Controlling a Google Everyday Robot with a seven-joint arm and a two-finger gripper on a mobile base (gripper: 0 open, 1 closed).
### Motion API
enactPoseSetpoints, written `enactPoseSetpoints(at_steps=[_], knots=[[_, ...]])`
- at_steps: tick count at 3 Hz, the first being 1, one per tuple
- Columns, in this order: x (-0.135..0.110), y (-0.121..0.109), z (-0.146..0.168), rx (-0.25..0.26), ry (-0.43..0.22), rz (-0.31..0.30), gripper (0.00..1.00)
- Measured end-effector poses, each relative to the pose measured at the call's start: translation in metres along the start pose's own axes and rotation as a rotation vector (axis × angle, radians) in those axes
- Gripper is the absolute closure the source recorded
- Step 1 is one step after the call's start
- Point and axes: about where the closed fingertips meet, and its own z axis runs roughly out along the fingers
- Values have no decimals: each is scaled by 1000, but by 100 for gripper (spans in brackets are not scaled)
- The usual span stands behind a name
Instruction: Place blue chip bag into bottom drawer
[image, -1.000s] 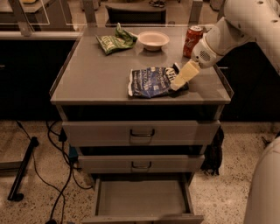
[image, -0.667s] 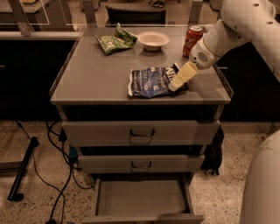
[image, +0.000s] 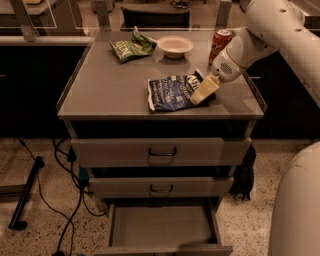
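The blue chip bag (image: 172, 92) lies flat on the grey cabinet top (image: 105, 85), right of centre, dark blue foil with white lettering. My gripper (image: 200, 94) reaches in from the upper right on the white arm and sits over the bag's right end, its pale fingers (image: 205, 87) resting on or just above the foil. The bottom drawer (image: 161, 227) is pulled open at the foot of the cabinet, a shallow grey tray with nothing in it.
A green snack bag (image: 131, 47), a white bowl (image: 175, 46) and a red soda can (image: 220, 43) stand along the back of the top. Two closed drawers with dark handles (image: 162, 151) sit above the open one. Cables (image: 70, 200) trail on the floor at left.
The gripper has stayed at the bag's right end with only a slight shift. The bag has turned slightly.
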Motion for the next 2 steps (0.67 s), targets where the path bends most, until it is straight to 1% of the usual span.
enactPoseSetpoints(at_steps=[1,2], knots=[[0,2,5,-8,8,7,54],[1,1,5,-11,17,20,77]])
